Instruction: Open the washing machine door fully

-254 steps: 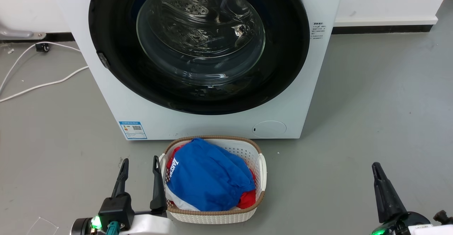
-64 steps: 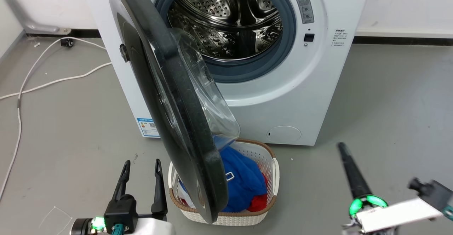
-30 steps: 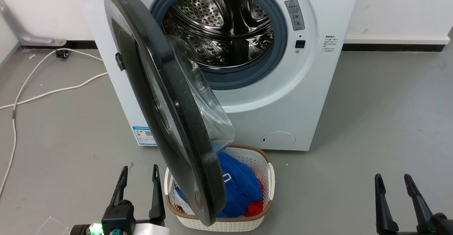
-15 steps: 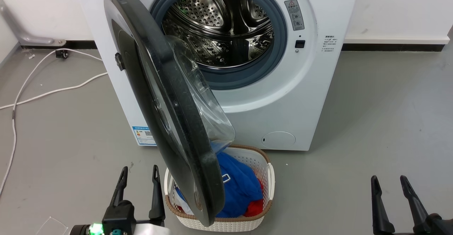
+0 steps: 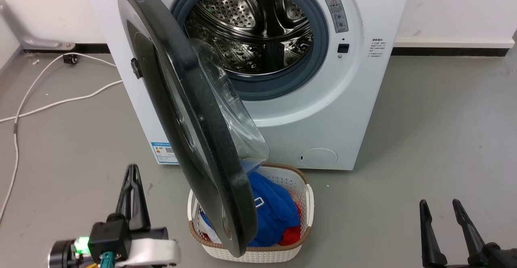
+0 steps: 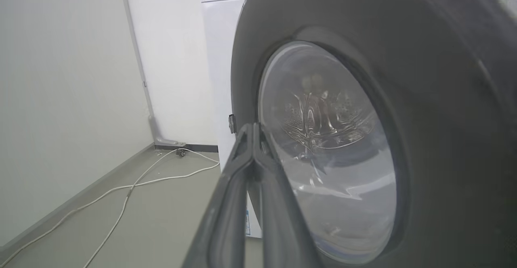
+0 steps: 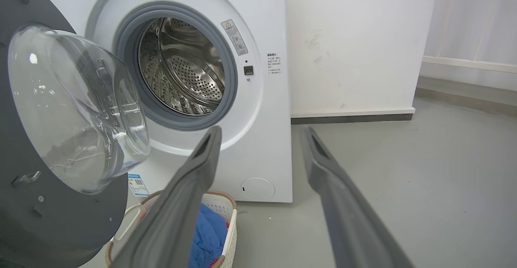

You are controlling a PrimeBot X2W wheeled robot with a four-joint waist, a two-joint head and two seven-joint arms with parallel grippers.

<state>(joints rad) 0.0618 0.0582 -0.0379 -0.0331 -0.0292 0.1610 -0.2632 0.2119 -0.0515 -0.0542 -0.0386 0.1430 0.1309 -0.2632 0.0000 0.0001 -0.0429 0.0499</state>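
Note:
The washing machine (image 5: 323, 118) is a white front-loader with its steel drum (image 5: 250, 26) exposed. The washing machine door (image 5: 190, 110), round and glossy black with a clear glass bowl (image 5: 238, 118), stands swung out on its left-side hinge, roughly edge-on to the head view. My left gripper (image 5: 131, 168) is low at the left, on the door's outer side and apart from it, shut with nothing in it. In the left wrist view the door (image 6: 424, 98) looms close beyond the closed left gripper (image 6: 252, 128). My right gripper (image 5: 439, 203) is open at the lower right, far from the door (image 7: 48, 211).
A white laundry basket (image 5: 309, 195) with blue and red clothes sits on the floor under the door's lower edge. A white cable (image 5: 60, 102) runs across the grey floor at left. A wall stands behind the machine. Bare floor lies to the right.
The door, shut 8.5 s ago, now stands swung out. In the last half second my left gripper's fingers closed together and its wrist turned. The right gripper stays open and nearly still.

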